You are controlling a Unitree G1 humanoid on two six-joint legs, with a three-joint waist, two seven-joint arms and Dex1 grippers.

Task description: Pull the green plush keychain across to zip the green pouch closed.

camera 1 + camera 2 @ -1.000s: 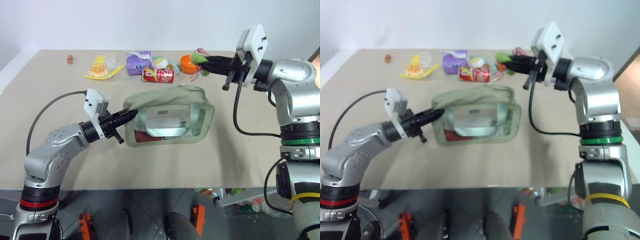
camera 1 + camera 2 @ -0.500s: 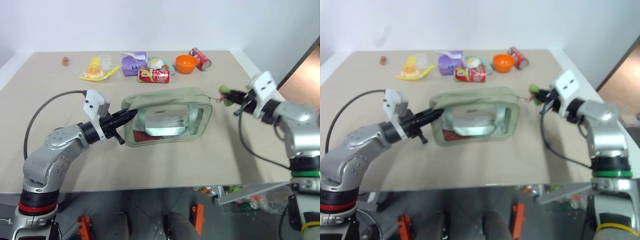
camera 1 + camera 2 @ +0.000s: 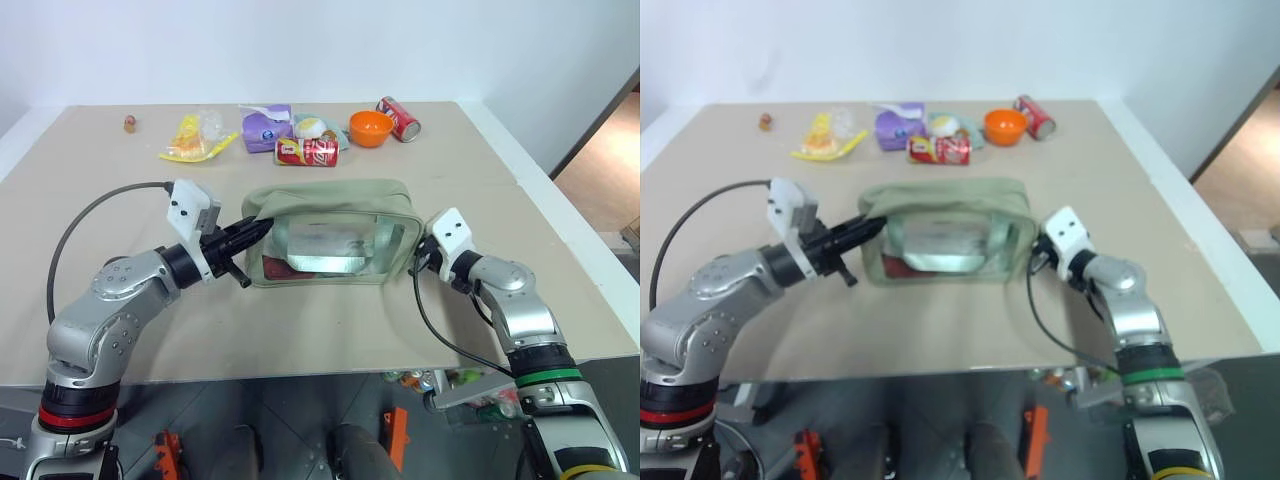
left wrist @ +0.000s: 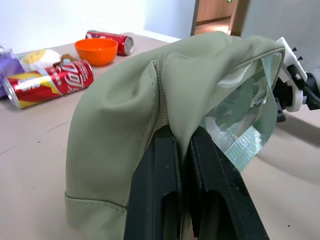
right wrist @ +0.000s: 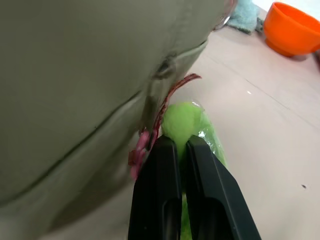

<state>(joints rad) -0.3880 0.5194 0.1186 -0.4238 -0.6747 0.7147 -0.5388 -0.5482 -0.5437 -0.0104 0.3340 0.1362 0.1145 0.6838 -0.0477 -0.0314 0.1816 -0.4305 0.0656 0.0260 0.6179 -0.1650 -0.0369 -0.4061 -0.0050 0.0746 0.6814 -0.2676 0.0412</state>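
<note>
White walls are closing in behind a beige desk [image 3: 330, 320], where a boxy sage-green fabric pouch with clear plastic window sides [image 3: 330, 232] is standing near the middle. Farther back, a red drink can on its side [image 3: 311, 152], a purple packet [image 3: 266, 126], a yellow crinkly wrapper [image 3: 195, 135], an orange bowl [image 3: 370, 127] and a second red can [image 3: 399, 117] are lying in a loose row.

At one end of the pouch the left gripper [image 4: 182, 165] is pinching a fold of the fabric, its jaws pressed nearly together on the cloth and steadying the pouch. At the opposite end the right gripper [image 5: 181, 150] is sitting just beside the pouch's corner, its jaws close together with the small lime-green fuzzy keychain [image 5: 187, 122] caught between them; a thin reddish cord is running from the plush to the zipper pull at that corner.

Judging by the pull sitting at the far end of the zipper line, the closing stroke looks finished or nearly so. What is coming next probably calls for letting go of the plush and then easing off the fabric without tipping the pouch.
</note>
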